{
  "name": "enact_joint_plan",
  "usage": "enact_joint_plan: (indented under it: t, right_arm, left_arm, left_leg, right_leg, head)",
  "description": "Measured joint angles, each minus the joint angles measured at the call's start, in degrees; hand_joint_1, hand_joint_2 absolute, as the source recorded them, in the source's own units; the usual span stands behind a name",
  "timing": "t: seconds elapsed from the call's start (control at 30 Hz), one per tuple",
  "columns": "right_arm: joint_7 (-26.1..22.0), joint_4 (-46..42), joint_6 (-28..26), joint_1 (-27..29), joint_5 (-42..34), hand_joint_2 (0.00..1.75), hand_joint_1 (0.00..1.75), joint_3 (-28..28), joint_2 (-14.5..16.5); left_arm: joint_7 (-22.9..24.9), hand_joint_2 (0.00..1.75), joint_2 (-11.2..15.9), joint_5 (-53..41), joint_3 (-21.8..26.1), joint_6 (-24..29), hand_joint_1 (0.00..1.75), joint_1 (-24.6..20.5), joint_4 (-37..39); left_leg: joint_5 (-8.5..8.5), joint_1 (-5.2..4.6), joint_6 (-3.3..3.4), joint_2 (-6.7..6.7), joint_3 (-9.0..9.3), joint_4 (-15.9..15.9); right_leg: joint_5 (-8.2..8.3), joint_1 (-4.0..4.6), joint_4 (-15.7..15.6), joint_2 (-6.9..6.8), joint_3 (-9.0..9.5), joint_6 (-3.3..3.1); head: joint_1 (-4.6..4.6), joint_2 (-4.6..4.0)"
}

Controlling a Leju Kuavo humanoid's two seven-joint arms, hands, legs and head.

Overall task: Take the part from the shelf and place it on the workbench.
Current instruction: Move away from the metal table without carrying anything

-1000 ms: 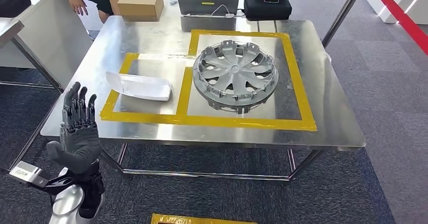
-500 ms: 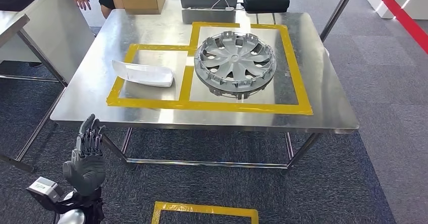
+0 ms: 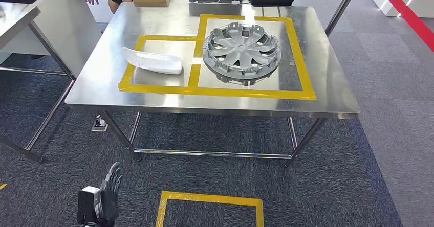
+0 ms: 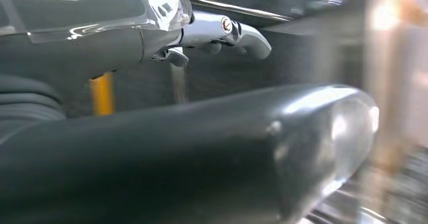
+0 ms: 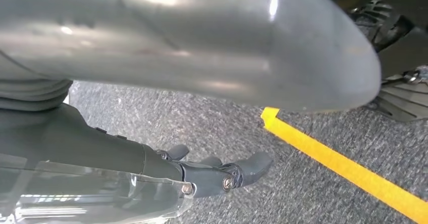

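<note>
Currently we log the left hand (image 3: 110, 194) low over the carpet, released, fingers straight. White part (image 3: 152, 61) lies on the table (image 3: 332, 91), long axis left-right, in the left taped square. Right hand (image 5: 202, 176) empty, fingers loosely extended.

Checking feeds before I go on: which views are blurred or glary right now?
Head view: sharp, mild glare on the steel table. Left wrist view: heavily blurred, the background smeared behind the left hand. Right wrist view: carpet and yellow tape fairly clear, the right hand soft.
</note>
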Motion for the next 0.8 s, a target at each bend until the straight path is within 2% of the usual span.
enact_joint_plan:
  t: [0.03, 0.07, 0.1, 0.17, 0.2, 0.23, 0.27, 0.3, 0.33, 0.37, 0.4, 0.43, 0.47, 0.5, 0.53, 0.57, 0.6, 0.67, 0.7, 0.73, 0.77, 0.8]
  right_arm:
    - [0.1, 0.0, 0.0, 0.0, 0.0, 0.00, 0.00, 0.0, 0.0]
    - [0.3, 0.0, 0.1, 0.1, 0.1, 0.00, 0.00, 0.0, 0.1]
    - [0.5, 0.0, 0.2, 0.1, 0.2, 0.00, 0.00, 0.0, 0.1]
    - [0.7, 0.0, 0.3, 0.1, 0.4, 0.00, 0.00, 0.0, 0.1]
    - [0.7, 0.0, 0.5, 0.1, 0.5, 0.00, 0.00, 0.1, 0.1]
    - [0.7, 0.0, 0.7, 0.1, 0.6, 0.00, 0.00, 0.1, 0.1]
    - [0.7, 0.0, 1.0, 0.1, 0.8, 0.00, 0.00, 0.2, 0.1]
    - [0.7, 0.0, 1.2, 0.1, 0.9, 0.00, 0.00, 0.3, 0.1]
    - [0.7, 0.0, 1.4, 0.1, 1.0, 0.00, 0.00, 0.5, 0.1]
    - [0.7, 0.0, 1.6, 0.0, 1.0, 0.00, 0.00, 0.7, 0.1]
    - [0.6, 0.0, 1.8, -0.1, 1.0, 0.00, 0.00, 0.8, 0.2]
    - [0.6, 0.0, 2.0, -0.1, 1.0, 0.00, 0.00, 0.9, 0.2]
    - [0.5, 0.0, 2.1, -0.2, 1.0, 0.00, 0.00, 0.9, 0.3]
    - [0.5, 0.1, 2.2, -0.2, 1.1, 0.00, 0.00, 1.0, 0.4]
    - [0.5, 0.1, 2.3, -0.3, 1.2, 0.00, 0.00, 1.1, 0.5]
    - [0.6, 0.1, 2.4, -0.3, 1.4, 0.00, 0.00, 1.3, 0.6]
    - [0.7, 0.1, 2.4, -0.3, 1.6, 0.00, 0.00, 1.5, 0.7]
    - [1.0, 0.1, 2.4, -0.3, 1.9, 0.00, 0.00, 1.9, 0.8]
    - [1.0, 0.1, 2.4, -0.3, 1.9, 0.00, 0.00, 2.1, 0.9]
    - [1.0, 0.1, 2.3, -0.3, 1.8, 0.00, 0.00, 2.3, 1.0]
    - [1.0, 0.1, 2.3, -0.3, 1.7, 0.00, 0.00, 2.3, 1.1]
    - [1.0, 0.1, 2.2, -0.3, 1.5, 0.00, 0.00, 2.4, 1.1]
  left_arm:
    - [0.1, 0.00, 0.2, -0.7, 0.4, 1.3, 0.00, -0.7, 3.7]
    - [0.4, 0.00, 0.4, -1.6, 0.8, 2.8, 0.00, -1.3, 7.4]
    - [1.0, 0.00, 0.6, -2.3, 1.2, 4.4, 0.00, -1.9, 11.1]
    - [3.3, 0.00, 1.1, -3.6, 1.9, 6.9, 0.00, -2.6, 18.1]
    - [5.3, 0.00, 1.3, -4.1, 2.2, 7.7, 0.00, -2.7, 21.3]
    - [8.1, 0.00, 1.5, -4.4, 2.4, 8.1, 0.00, -2.6, 24.1]
    - [11.5, 0.00, 1.7, -4.7, 2.6, 8.3, 0.00, -2.4, 26.5]
    - [15.3, 0.00, 1.8, -5.0, 2.8, 8.4, 0.00, -2.1, 28.8]
    - [19.1, 0.00, 1.9, -5.1, 3.0, 8.4, 0.00, -1.8, 30.6]
    - [22.6, 0.00, 1.9, -5.2, 3.2, 8.3, 0.00, -1.5, 32.2]
    - [25.6, 0.00, 1.9, -5.2, 3.4, 8.0, 0.00, -1.2, 33.6]
    - [27.9, 0.00, 1.8, -5.1, 3.6, 7.5, 0.00, -1.0, 34.7]
    - [29.6, 0.00, 1.9, -5.2, 3.8, 7.0, 0.00, -1.0, 35.6]
    - [30.6, 0.00, 1.9, -5.3, 3.9, 6.4, 0.00, -0.9, 36.4]
    - [31.1, 0.00, 1.9, -5.6, 4.0, 5.8, 0.00, -0.8, 37.1]
    - [31.6, 0.00, 1.9, -5.9, 4.0, 5.3, 0.00, -0.7, 37.7]
    - [32.0, 0.00, 1.9, -6.2, 4.0, 4.9, 0.00, -0.7, 38.3]
    - [32.5, 0.00, 2.0, -6.5, 4.0, 4.2, 0.00, -0.7, 38.9]
    - [32.6, 0.00, 2.1, -6.6, 4.0, 4.0, 0.00, -0.7, 39.2]
    - [32.8, 0.00, 2.2, -6.6, 4.0, 3.7, 0.00, -0.8, 39.4]
    - [33.1, 0.00, 2.3, -6.6, 4.1, 3.5, 0.00, -0.8, 39.5]
    - [33.4, 0.00, 2.5, -6.7, 4.1, 3.3, 0.00, -0.9, 39.6]
  left_leg:
    - [0.46, -0.02, 0.65, 0.14, -0.56, 0.0]
    - [1.01, 0.02, 1.30, 0.29, -1.22, 0.0]
    - [1.63, 0.04, 1.86, 0.43, -2.02, 0.0]
    - [2.90, -0.21, 2.35, 0.57, -3.56, 0.0]
    - [3.57, -0.37, 2.43, 0.65, -4.32, 0.1]
    - [4.22, -0.51, 2.47, 0.74, -5.07, 0.2]
    - [4.80, -0.64, 2.45, 0.78, -5.76, 0.3]
    - [5.31, -0.76, 2.41, 0.79, -6.43, 0.4]
    - [5.77, -0.83, 2.33, 0.80, -6.99, 0.6]
    - [6.21, -0.96, 2.19, 0.75, -7.43, 0.7]
    - [6.67, -1.02, 1.99, 0.72, -7.75, 0.9]
    - [7.16, -1.00, 1.71, 0.68, -8.00, 0.9]
    - [7.65, -0.96, 1.38, 0.63, -8.18, 0.9]
    - [8.08, -0.88, 1.02, 0.58, -8.40, 0.9]
    - [7.79, -0.78, 0.62, 0.45, -8.75, 1.1]
    - [6.35, -0.68, 0.22, 0.32, -9.30, 2.0]
    - [3.88, -0.58, -0.17, 0.19, -10.10, 3.9]
    - [-2.26, -0.33, -0.76, 0.10, -12.13, 10.9]
    - [-3.95, -0.25, -0.95, 0.09, -12.88, 14.8]
    - [-4.10, -0.15, -1.08, 0.08, -13.05, 17.7]
    - [-2.91, -0.02, -1.18, 0.09, -12.34, 18.8]
    - [-1.05, 0.13, -1.25, 0.09, -10.61, 18.0]
  right_leg:
    - [-0.49, -0.14, 0.4, 0.06, -0.36, 0.30]
    - [-2.04, -0.22, 1.6, 0.14, -0.94, 0.55]
    - [-4.64, -0.27, 3.9, 0.21, -1.80, 0.71]
    - [-10.61, -0.22, 11.5, 0.28, -3.69, 0.86]
    - [-12.12, -0.18, 15.2, 0.30, -4.16, 0.84]
    - [-12.10, -0.14, 17.4, 0.31, -3.88, 0.73]
    - [-10.82, -0.08, 17.6, 0.31, -2.63, 0.51]
    - [-9.02, 0.02, 15.5, 0.33, -0.27, 0.17]
    - [-7.75, 0.18, 11.3, 0.39, 3.07, -0.29]
    - [-7.44, 0.37, 6.2, 0.44, 6.68, -0.72]
    - [-7.80, 0.56, 1.6, 0.49, 9.59, -1.02]
    - [-8.44, 0.77, -1.5, 0.52, 11.34, -1.24]
    - [-8.82, 0.95, -2.8, 0.51, 11.86, -1.39]
    - [-8.59, 1.00, -3.0, 0.45, 11.52, -1.63]
    - [-8.08, 0.97, -2.9, 0.32, 10.95, -2.02]
    - [-7.42, 0.87, -2.9, 0.18, 10.31, -2.48]
    - [-6.66, 0.74, -3.0, 0.05, 9.52, -2.85]
    - [-5.21, 0.69, -2.8, -0.09, 7.68, -3.18]
    - [-4.50, 0.68, -2.6, -0.15, 6.63, -3.13]
    - [-3.81, 0.65, -2.2, -0.23, 5.50, -3.03]
    - [-3.18, 0.60, -1.8, -0.30, 4.35, -2.87]
    - [-2.61, 0.51, -1.4, -0.36, 3.22, -2.66]
  head:
    - [-0.03, 0.00]
    - [0.07, 0.00]
    - [0.16, 0.00]
    - [0.41, 0.00]
    - [0.43, 0.00]
    - [0.45, 0.00]
    - [0.45, 0.00]
    - [0.44, 0.00]
    - [0.44, 0.00]
    - [0.42, 0.00]
    - [0.39, 0.00]
    - [0.39, 0.00]
    - [0.39, 0.00]
    - [0.42, 0.00]
    - [0.43, 0.00]
    - [0.33, 0.00]
    - [0.23, 0.00]
    - [0.03, 0.00]
    - [0.01, 0.00]
    - [0.01, 0.00]
    - [0.00, 0.00]
    - [0.00, 0.00]
